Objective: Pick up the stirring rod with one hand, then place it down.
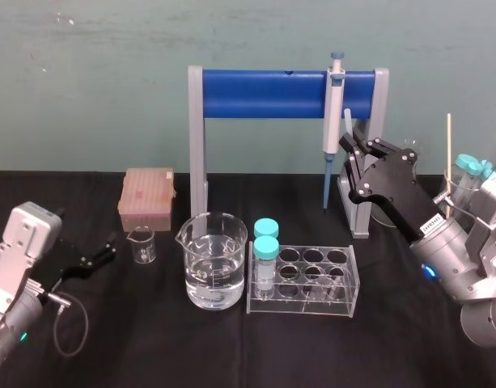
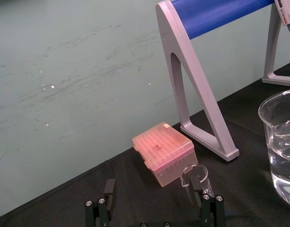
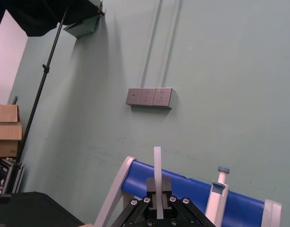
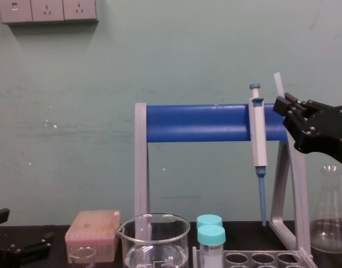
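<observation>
**A:** Entry one, the right arm?

**B:** Raised at the right of the scene. The forearm slopes up and leftward, away from the black worktop (image 1: 150,347). The right pincer (image 1: 349,145) sits high, just right of the pipette (image 1: 335,105) that hangs on the blue-barred stand (image 1: 264,93). In the chest view it is level with the bar.

**A:** State?

**B:** Closed on the stirring rod (image 3: 157,163). The right wrist view shows a finger pressed against each side of it.

**A:** Location of the rod?

**B:** Held in the air, roughly upright, well clear of the worktop. Its upper length stands out above the fingertips, near the pipette's top.

**A:** Entry two, the left arm?

**B:** Low at the near left. The left pincer (image 1: 98,255) points toward a small beaker (image 1: 142,244). Its fingers are spread wide and grip nothing. In the left wrist view the beaker stands just beyond one finger, apart from it.

**A:** Other stock?

**B:** A pink tip box (image 1: 146,198) beyond the small beaker. A large beaker (image 1: 215,263) of clear liquid and a tube rack (image 1: 312,279) at centre.

**A:** Hidden or cut off?

**B:** The rod's lower end is inside the right pincer, so how far down it runs cannot be told. The right arm is cut by the chest view's right edge. Whether the left pincer touches the worktop cannot be told.
</observation>
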